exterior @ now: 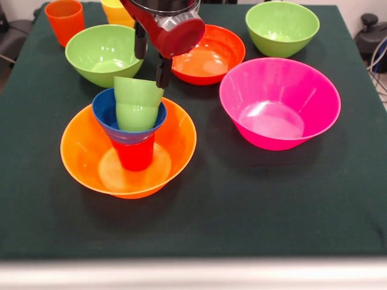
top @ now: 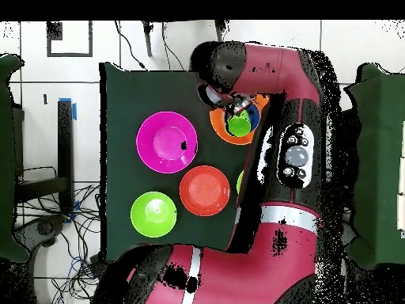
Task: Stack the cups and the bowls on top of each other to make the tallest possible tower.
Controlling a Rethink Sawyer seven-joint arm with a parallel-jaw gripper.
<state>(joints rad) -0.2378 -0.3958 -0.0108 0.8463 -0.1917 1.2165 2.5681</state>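
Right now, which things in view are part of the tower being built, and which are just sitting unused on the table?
In the tower:
- large orange bowl as base
- red cup inside it
- small blue bowl on the red cup
- light green cup, tilted in the blue bowl, with the gripper at its rim

Unused:
- pink bowl
- red-orange bowl
- two light green bowls
- orange cup
- yellow cup

Red and black arm [exterior: 172, 27] enters front view from 12 o'clock, wrist housing tilted toward 5 o'clock. Gripper [exterior: 152, 57] hangs below it, two dark fingers [exterior: 163, 72] pointing down toward 6 o'clock, spread apart, nothing clamped between them. Overhead view: arm [top: 269, 71] sweeps up from base at 6 o'clock, bends over toward 11 o'clock, hiding gripper beneath.
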